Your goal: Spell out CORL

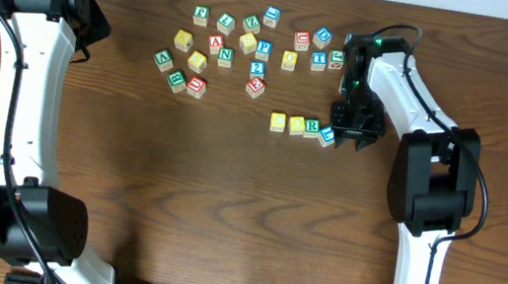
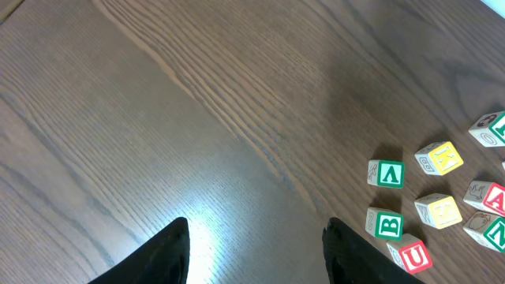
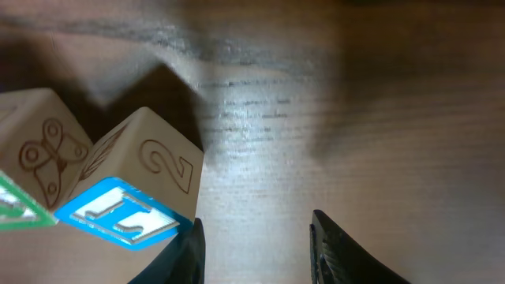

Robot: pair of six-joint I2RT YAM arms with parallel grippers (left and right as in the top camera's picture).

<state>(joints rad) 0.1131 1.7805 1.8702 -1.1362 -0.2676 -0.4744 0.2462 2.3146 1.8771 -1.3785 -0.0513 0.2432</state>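
Four cubes lie in a row at mid-table: a yellow-topped cube [image 1: 278, 122], a second yellow-topped cube [image 1: 296, 125], the green R cube [image 1: 312, 126] and the blue L cube [image 1: 327, 135], which sits slightly skewed at the row's right end. My right gripper [image 1: 352, 136] is just right of the L cube. In the right wrist view the L cube [image 3: 118, 213] lies outside the left finger, touching or nearly touching it, with the R cube [image 3: 39, 158] beside it. The right gripper [image 3: 256, 237] is open over bare wood. My left gripper [image 2: 256, 260] is open and empty at the far left.
Several loose letter cubes [image 1: 247, 47] are scattered along the back of the table. In the left wrist view a green A cube [image 2: 387, 173], a green B cube [image 2: 387, 223] and a red U cube [image 2: 412, 254] lie to the right of the fingers.
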